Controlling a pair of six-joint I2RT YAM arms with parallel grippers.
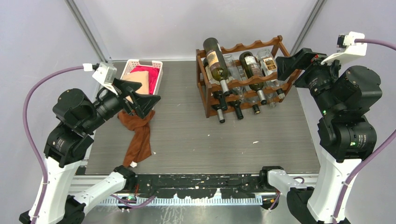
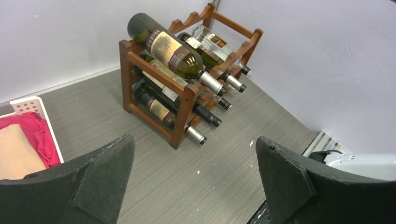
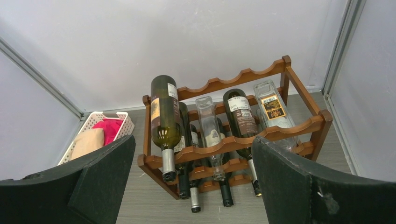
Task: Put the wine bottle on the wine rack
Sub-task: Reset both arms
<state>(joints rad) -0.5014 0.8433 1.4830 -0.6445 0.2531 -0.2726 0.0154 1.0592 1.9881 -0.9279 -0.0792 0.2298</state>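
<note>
"Where does the wine rack (image 1: pixel 254 45) stand?"

"On the table (image 1: pixel 210 140), against the far edge, towards the far right corner."

"And the wine bottle (image 1: pixel 215 59)?"

"It lies on the top tier at the rack's left end, neck towards the near edge. Other bottles (image 1: pixel 252 67) lie on the tiers below."

"What's on the left side?"

"A basket (image 1: pixel 132 63) in the far left corner, with cloths (image 1: pixel 142 79) in it. Just before it, another cloth (image 1: pixel 140 137) lies on the table by the left edge, reaching towards the near edge."

One wine rack (image 1: pixel 254 45), one top-tier bottle (image 1: pixel 216 60), one basket (image 1: pixel 144 61), one brown cloth (image 1: pixel 140 140).
</note>
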